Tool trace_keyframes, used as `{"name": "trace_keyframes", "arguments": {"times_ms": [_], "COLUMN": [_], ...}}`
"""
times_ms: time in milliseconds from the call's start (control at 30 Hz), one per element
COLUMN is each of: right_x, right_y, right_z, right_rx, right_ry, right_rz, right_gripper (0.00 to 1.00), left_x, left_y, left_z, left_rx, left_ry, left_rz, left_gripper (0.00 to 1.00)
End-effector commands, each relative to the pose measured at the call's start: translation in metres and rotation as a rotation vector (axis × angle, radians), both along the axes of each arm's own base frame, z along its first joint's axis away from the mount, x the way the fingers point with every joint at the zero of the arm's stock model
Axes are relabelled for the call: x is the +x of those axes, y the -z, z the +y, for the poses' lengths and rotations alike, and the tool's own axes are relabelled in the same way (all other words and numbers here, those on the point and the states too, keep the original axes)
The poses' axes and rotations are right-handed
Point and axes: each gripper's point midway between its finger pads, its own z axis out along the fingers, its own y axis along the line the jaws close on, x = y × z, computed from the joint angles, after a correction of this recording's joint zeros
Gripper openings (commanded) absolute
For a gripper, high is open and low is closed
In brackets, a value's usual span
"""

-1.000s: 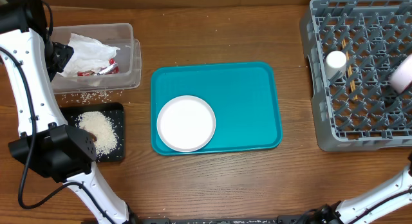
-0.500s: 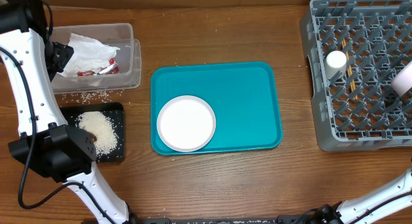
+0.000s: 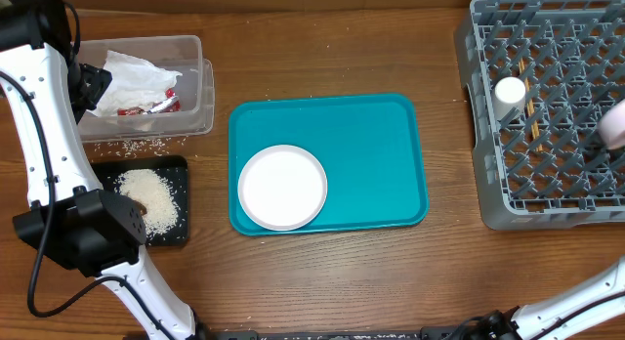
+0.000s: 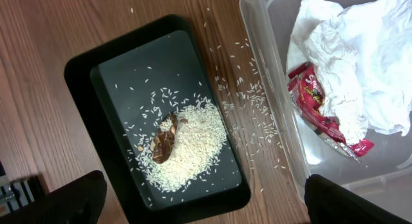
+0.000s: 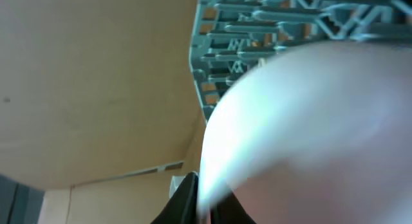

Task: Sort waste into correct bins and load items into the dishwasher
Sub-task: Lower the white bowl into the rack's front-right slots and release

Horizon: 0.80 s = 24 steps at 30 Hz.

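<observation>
The overhead view is showing the whole table. The left arm is rising along the table's left edge and folding back down, so the left gripper is hanging over the left end of the clear tub. One of its jaws is showing here. Just to that gripper's right, inside the tub, the crumpled napkin and the red sauce packet are lying. The black tray with its rice pile is sitting nearer the arm's base. Well away from the gripper, the white plate is resting on the teal tray. Farther still, the dish rack is holding the small cup and the chopsticks. The white bowl is showing over the rack at the picture's right edge, partly cut off.

The left wrist view is adding detail. Its fingers are standing spread as wide as they go, gripping nothing. Below and between them lie the black tray, a brown scrap in the rice, and loose grains on the wood.

The right wrist view is showing what the overhead is hiding. The right gripper is pinching almost fully closed, apparently on the bowl's rim. The blurred bowl is filling the view ahead of the fingers. The rack's lattice is showing beyond it.
</observation>
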Motion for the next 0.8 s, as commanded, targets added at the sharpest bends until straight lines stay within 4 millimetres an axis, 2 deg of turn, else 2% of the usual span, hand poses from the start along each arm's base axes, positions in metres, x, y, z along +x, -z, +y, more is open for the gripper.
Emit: {"name": "trace_keyframes", "arguments": {"times_ms": [0, 233, 333, 433, 600, 700, 767], "right_x": [-0.022, -0.042, -0.048, -0.051, -0.059, -0.065, -0.070], "right_y": [0.031, 0.026, 0.020, 0.009, -0.025, -0.046, -0.059], "right_z": [-0.020, -0.030, -0.029, -0.025, -0.017, -0.012, -0.009], "right_rx": [-0.008, 0.044, 0.056, 0.061, 0.057, 0.021, -0.009], "right_ry": [0.062, 0.117, 0.126, 0.130, 0.169, 0.199, 0.226], "right_rz": [0.154, 0.192, 0.199, 0.201, 0.218, 0.236, 0.256], "right_gripper": [0.11, 0.13, 0.22, 0.23, 0.31, 0.41, 0.56], "left_x": [-0.002, -0.002, -0.002, -0.002, -0.002, -0.002, -0.002], "left_y": [-0.008, -0.008, -0.008, -0.008, -0.008, -0.008, -0.008], "left_z": [-0.002, -0.002, -0.002, -0.002, -0.002, -0.002, -0.002], "left_rx": [0.012, 0.012, 0.012, 0.012, 0.012, 0.012, 0.012], "left_ry": [-0.007, -0.007, -0.007, -0.007, -0.007, -0.007, -0.007], "left_rz": [-0.017, -0.017, -0.017, -0.017, -0.017, -0.017, -0.017], "left_gripper": [1.00, 1.00, 1.00, 1.00, 1.00, 1.00, 1.00]}}
